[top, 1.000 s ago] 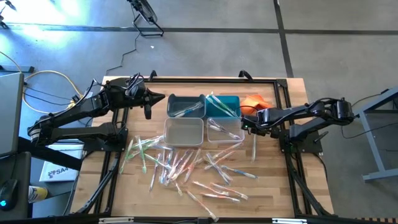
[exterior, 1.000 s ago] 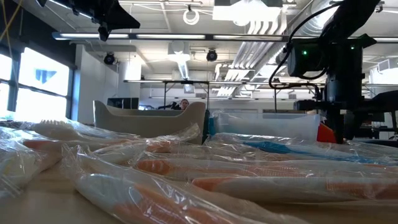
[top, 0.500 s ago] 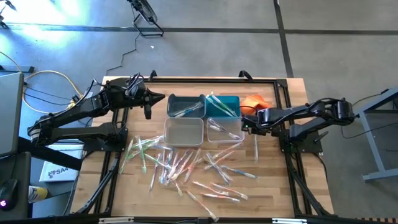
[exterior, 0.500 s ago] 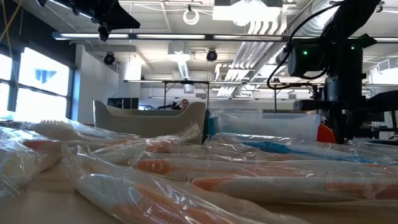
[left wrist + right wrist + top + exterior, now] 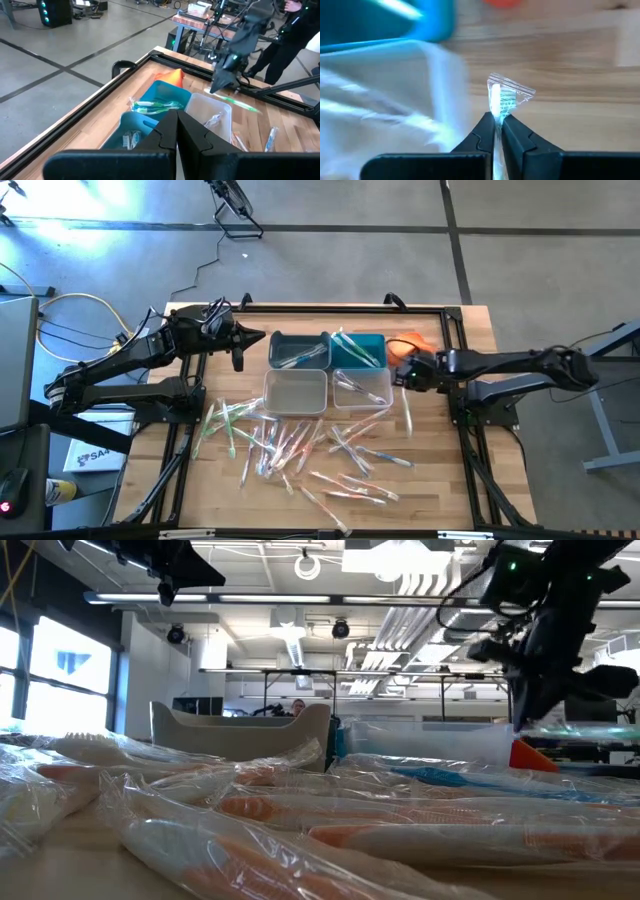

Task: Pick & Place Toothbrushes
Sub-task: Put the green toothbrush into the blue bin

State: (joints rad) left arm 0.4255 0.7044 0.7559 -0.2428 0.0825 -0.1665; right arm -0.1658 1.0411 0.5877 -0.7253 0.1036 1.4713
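Several wrapped toothbrushes (image 5: 300,445) lie scattered flat on the wooden table, in front of the bins. My right gripper (image 5: 403,381) hovers just right of the near right clear bin (image 5: 361,388), shut on a green toothbrush (image 5: 406,412) in a clear wrapper. That toothbrush also shows in the left wrist view (image 5: 241,104). My left gripper (image 5: 240,356) waits raised at the table's far left, left of the dark bin (image 5: 297,350), shut with nothing in it (image 5: 176,119). My right gripper pinches the green toothbrush between its two fingers just behind the bristle head (image 5: 499,102), which sticks out past the fingertips (image 5: 485,126) inside the wrapper. The fingers come steeply from above. The handle (image 5: 407,420) trails toward the table's near edge, lifted off the wood.
Four bins stand in a block at the table's far middle: a dark one, a teal one (image 5: 358,350) holding green brushes, and two clear ones (image 5: 296,391). An orange cloth (image 5: 410,340) lies behind my right gripper. A black frame (image 5: 455,380) rims the table.
My right gripper has risen and tipped to a different slant, staying shut, and has taken the green toothbrush up off the table.
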